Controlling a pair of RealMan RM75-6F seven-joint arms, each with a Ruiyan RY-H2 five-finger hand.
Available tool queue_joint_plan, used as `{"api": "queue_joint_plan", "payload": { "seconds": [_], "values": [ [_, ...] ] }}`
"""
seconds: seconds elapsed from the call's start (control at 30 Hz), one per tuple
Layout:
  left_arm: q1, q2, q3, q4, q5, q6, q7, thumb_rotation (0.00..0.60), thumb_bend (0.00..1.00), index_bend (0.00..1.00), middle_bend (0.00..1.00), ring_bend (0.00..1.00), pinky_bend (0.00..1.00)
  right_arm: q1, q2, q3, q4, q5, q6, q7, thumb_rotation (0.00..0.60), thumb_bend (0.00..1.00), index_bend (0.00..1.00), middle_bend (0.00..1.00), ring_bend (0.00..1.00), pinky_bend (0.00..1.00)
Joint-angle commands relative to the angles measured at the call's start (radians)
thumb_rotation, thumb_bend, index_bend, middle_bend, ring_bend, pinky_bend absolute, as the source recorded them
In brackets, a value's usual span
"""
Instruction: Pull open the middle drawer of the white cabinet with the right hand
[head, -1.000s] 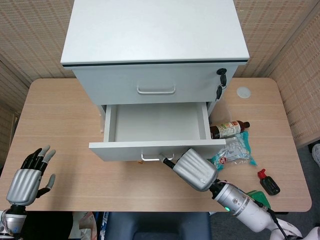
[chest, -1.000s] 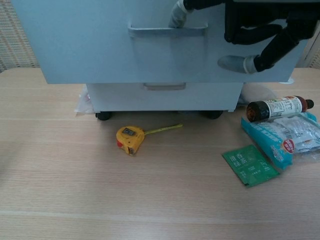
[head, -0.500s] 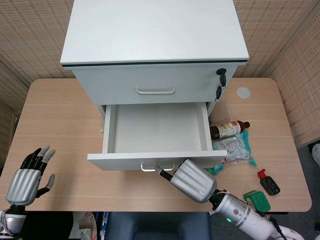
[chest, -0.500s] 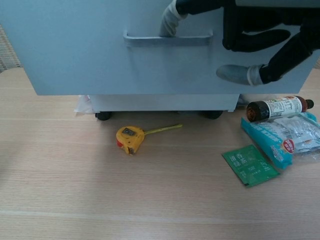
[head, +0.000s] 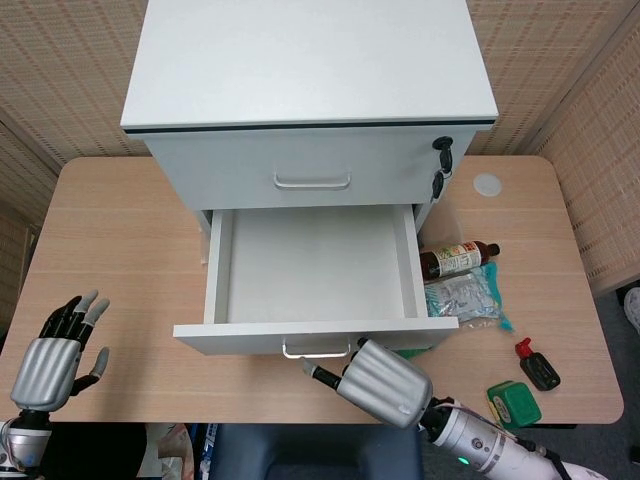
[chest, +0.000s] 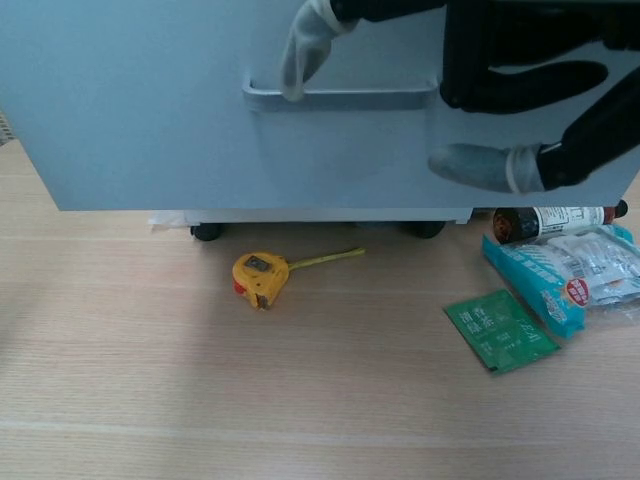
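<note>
The white cabinet (head: 310, 60) stands at the back of the table with its middle drawer (head: 310, 265) pulled far out and nothing inside. The drawer front (chest: 150, 110) fills the top of the chest view. My right hand (head: 385, 382) is just in front of the drawer's metal handle (head: 315, 350). One finger (chest: 297, 60) reaches over the left part of the handle (chest: 360, 98), its tip showing in front of the bar rather than hooked behind it. The other fingers curl loosely apart. My left hand (head: 50, 365) hovers with fingers spread at the table's near left edge, holding nothing.
A yellow tape measure (chest: 258, 277) lies under the drawer front. To the right lie a brown bottle (chest: 555, 217), a teal packet (chest: 560, 275), a green sachet (chest: 500, 330) and a small black bottle (head: 537, 365). A white lid (head: 487, 185) sits at the back right.
The middle drawer has slid further out toward me. My right hand drew back with it, and its finger, earlier hooked behind the handle, now shows in front of the bar. The left hand stayed put.
</note>
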Motion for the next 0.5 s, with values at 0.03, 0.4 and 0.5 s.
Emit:
{"api": "queue_joint_plan", "payload": {
  "seconds": [0.03, 0.4, 0.5],
  "values": [
    [-0.001, 0.0, -0.001, 0.0, 0.0, -0.001, 0.001, 0.6, 0.44, 0.1, 0.0, 0.06, 0.13, -0.024, -0.008, 0.013, 0.017, -0.057, 0.046, 0.04, 0.6, 0.39, 0.17, 0.9, 0.96, 0.83],
    [-0.004, 0.0, -0.004, -0.006, -0.001, -0.002, 0.005, 0.6, 0.44, 0.1, 0.0, 0.06, 0.13, -0.102, 0.004, 0.075, 0.102, -0.211, 0.259, 0.206, 0.6, 0.38, 0.17, 0.69, 0.7, 0.8],
    [-0.004, 0.0, -0.003, -0.005, -0.002, -0.003, 0.004, 0.6, 0.44, 0.1, 0.0, 0.06, 0.13, -0.128, 0.016, 0.088, 0.12, -0.224, 0.312, 0.239, 0.6, 0.38, 0.17, 0.67, 0.67, 0.79]
  ]
}}
